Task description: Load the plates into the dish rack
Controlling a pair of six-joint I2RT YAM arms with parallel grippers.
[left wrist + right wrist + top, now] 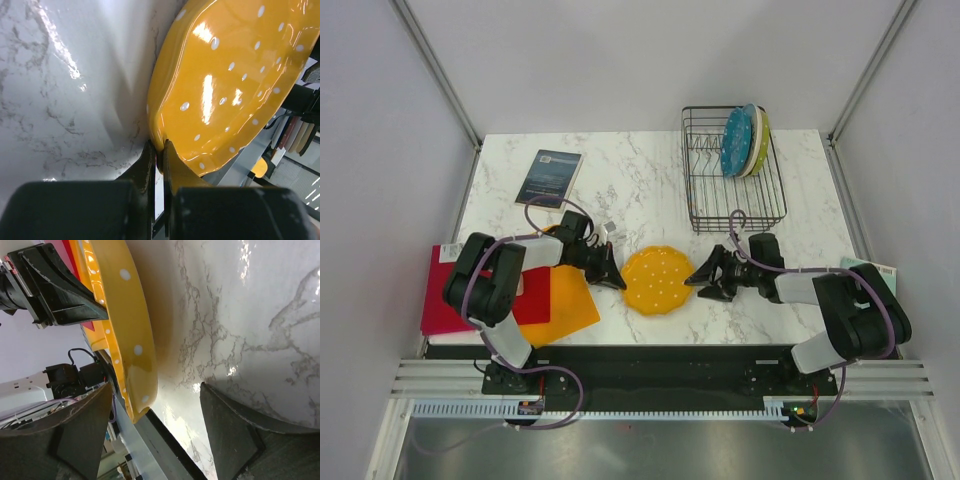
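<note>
The orange white-dotted plate (659, 280) is at the table's front middle, its left rim pinched by my left gripper (615, 277), which is shut on it (159, 150); the plate (235, 85) looks tilted up off the marble. My right gripper (705, 280) is open just right of the plate, its jaws wide around the plate's right rim (132, 340) without touching. The black wire dish rack (732, 170) stands at the back right with the teal plate (735, 140), a cream one and the lime-green one (761, 135) upright in it.
Flat orange (560, 295) and red (450, 300) square sheets lie at the front left under the left arm. A dark booklet (549, 177) lies at the back left. The table's front edge is close in front of the plate.
</note>
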